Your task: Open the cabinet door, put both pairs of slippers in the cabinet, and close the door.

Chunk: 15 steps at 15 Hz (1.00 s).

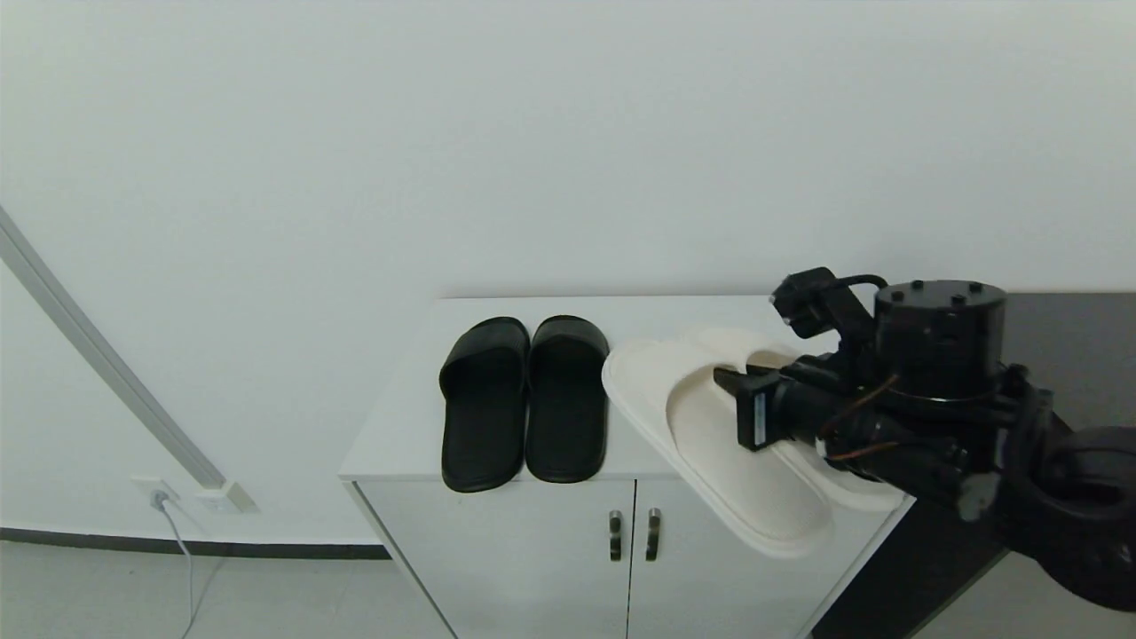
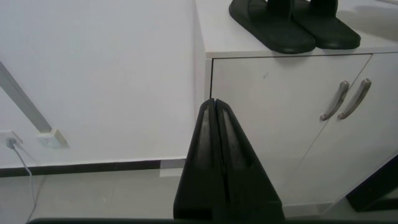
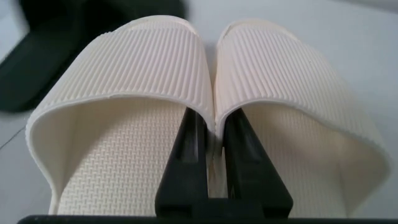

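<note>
We had our right gripper pinched tight on the inner strap edges of the white slippers, which looked soft and light, at the cabinet top's front beside the black slippers.

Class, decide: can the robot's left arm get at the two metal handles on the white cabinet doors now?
Probably yes: the left gripper, shut and empty, hangs before the closed white door, with nothing between it and the metal handles.
</note>
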{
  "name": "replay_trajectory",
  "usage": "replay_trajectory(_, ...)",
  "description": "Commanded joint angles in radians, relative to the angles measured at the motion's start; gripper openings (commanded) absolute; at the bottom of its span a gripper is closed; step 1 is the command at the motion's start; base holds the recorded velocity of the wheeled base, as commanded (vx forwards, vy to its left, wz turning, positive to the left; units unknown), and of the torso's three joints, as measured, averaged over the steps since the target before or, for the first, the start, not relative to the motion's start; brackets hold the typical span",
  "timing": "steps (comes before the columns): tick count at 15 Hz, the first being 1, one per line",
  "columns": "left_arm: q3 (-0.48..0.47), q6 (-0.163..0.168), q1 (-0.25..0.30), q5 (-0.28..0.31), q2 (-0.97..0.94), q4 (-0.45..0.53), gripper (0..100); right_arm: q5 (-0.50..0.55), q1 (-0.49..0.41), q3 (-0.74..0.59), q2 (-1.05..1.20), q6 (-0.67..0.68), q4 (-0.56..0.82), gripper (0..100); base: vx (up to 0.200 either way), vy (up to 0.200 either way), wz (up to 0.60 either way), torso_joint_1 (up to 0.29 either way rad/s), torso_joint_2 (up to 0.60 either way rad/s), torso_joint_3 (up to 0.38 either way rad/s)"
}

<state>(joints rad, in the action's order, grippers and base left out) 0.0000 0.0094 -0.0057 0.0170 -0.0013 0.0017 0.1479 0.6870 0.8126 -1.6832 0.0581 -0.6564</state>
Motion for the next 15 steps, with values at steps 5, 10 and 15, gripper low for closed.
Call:
replay_trajectory(5, 0.0, 0.0, 0.0, 0.0, 0.001, 0.0, 0, -0.183, 0.098, -0.173, 0.206, -0.02, 0.04, 0, 0.0, 0.0, 0.0, 0.0, 0.0, 0.0)
replay_trajectory(10, 0.0, 0.0, 0.0, 0.0, 0.001, 0.0, 0, -0.188, 0.114, -0.188, 0.198, -0.02, 0.038, 0, -0.04, 0.0, 0.0, 0.0, 0.0, 0.0)
replay_trajectory(15, 0.0, 0.001, 0.0, 0.0, 0.001, 0.0, 0, -0.186, 0.117, -0.199, 0.186, -0.02, 0.035, 0, -0.2, 0.0, 0.0, 0.003, 0.0, 0.0)
